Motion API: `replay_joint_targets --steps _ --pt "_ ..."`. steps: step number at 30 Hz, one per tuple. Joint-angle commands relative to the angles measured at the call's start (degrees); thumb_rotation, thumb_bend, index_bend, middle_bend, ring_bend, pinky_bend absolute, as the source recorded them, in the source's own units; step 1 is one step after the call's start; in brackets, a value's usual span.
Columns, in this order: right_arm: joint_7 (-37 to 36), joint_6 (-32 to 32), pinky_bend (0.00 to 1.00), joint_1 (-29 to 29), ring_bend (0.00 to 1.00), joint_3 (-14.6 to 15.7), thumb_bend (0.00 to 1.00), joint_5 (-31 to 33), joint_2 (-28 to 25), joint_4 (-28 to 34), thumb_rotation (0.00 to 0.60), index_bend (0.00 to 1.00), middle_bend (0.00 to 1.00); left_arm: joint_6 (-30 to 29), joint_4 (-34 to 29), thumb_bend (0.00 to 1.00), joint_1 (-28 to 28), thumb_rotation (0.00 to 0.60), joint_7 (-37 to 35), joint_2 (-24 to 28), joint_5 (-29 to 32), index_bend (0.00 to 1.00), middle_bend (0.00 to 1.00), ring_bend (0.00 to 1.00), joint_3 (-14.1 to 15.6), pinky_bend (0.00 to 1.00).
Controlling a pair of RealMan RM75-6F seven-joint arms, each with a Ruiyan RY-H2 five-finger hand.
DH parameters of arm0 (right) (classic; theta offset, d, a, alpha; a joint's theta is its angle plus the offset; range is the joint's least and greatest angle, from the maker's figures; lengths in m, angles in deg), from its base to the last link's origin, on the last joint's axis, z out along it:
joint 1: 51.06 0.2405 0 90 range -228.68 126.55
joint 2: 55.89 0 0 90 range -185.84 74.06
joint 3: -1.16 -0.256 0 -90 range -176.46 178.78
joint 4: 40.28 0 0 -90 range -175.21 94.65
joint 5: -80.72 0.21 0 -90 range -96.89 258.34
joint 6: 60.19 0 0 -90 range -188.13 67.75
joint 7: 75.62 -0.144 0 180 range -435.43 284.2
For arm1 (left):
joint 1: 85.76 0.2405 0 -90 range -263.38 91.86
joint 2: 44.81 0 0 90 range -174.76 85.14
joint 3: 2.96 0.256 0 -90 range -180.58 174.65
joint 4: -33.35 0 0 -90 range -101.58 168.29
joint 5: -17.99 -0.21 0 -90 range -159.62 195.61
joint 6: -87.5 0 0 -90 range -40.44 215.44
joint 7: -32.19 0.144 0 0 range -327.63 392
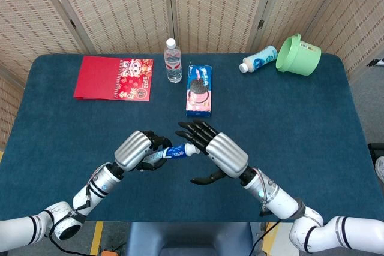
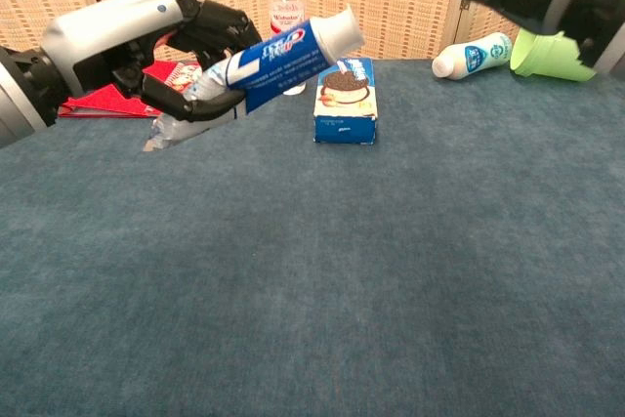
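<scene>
Blue felt covers the desk [image 1: 312, 124], above which both hands meet near its front edge. The left hand [image 1: 135, 150] grasps a toothpaste tube [image 2: 273, 54] around its crimped rear half, fingers [image 2: 186, 104] clenched about it; the tube is held clear of the desk, tilted, its white cap [image 2: 344, 26] pointing toward the right hand [image 1: 225, 153]. The right hand holds nothing: its fingers [image 1: 195, 129] are spread apart just beside the cap, and whether they touch it cannot be told. Behind the hands lies a cookie box [image 1: 200, 90], with a water bottle [image 1: 173, 60] upright just to its left and a red booklet [image 1: 113, 78] flat further left. At the far right corner a white bottle [image 1: 258, 59] lies on its side, next to a tipped green cup [image 1: 298, 54].
</scene>
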Motion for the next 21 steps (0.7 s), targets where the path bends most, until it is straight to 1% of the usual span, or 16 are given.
replay_joint_targets --steps 1,3,6,8,13,17,18,21 --pt "0.39 1.7 0.0 -1.94 0.0 0.48 0.0 -0.42 -3.25 1.26 0.007 0.0 0.0 0.65 4.37 0.58 0.14 0.6 2.38 -1.29 -1.29 0.74 0.83 0.72 1.67 0.54" --pt "0.7 2.31 0.0 -2.79 0.0 0.8 0.0 -0.4 -4.75 1.68 0.007 0.0 0.0 1.14 7.21 0.58 0.01 0.6 4.46 -2.28 -2.03 0.74 0.83 0.72 2.47 0.54" --pt "1.05 3.46 0.0 -4.25 0.0 1.31 0.0 -0.29 -6.75 2.05 0.007 0.0 0.0 4.71 9.93 0.58 -0.35 0.6 8.61 -3.21 -0.68 0.72 0.83 0.7 3.46 0.54" --pt "0.75 4.22 0.0 -5.13 0.0 1.6 0.0 -0.3 -7.77 2.14 0.008 0.0 0.0 9.15 9.6 0.58 -0.85 0.6 12.44 -3.01 2.18 0.69 0.82 0.67 3.65 0.52" --pt "0.41 5.6 0.0 -6.88 0.0 2.36 0.0 -0.7 -9.45 1.62 0.006 0.0 0.0 16.18 7.58 0.57 -1.53 0.6 20.95 -3.13 9.83 0.58 0.73 0.59 2.64 0.47" --pt "-0.28 6.22 0.0 -7.89 0.0 2.66 0.0 -0.61 -10.35 1.08 0.006 0.0 0.0 18.66 7.06 0.5 -1.63 0.6 26.81 -3.77 15.51 0.47 0.63 0.51 1.48 0.44" --pt "-0.44 6.35 0.0 -8.06 0.0 2.65 0.0 -0.57 -10.49 0.98 0.006 0.0 0.0 19.38 6.79 0.48 -1.66 0.6 27.97 -3.82 17.18 0.43 0.59 0.48 1.21 0.43" --pt "-0.83 6.64 0.0 -8.58 0.0 2.67 0.0 -0.5 -10.9 0.65 0.006 0.0 0.0 20.62 5.26 0.38 -1.46 0.6 31.76 -3.94 23.59 0.23 0.41 0.32 0.0 0.38"
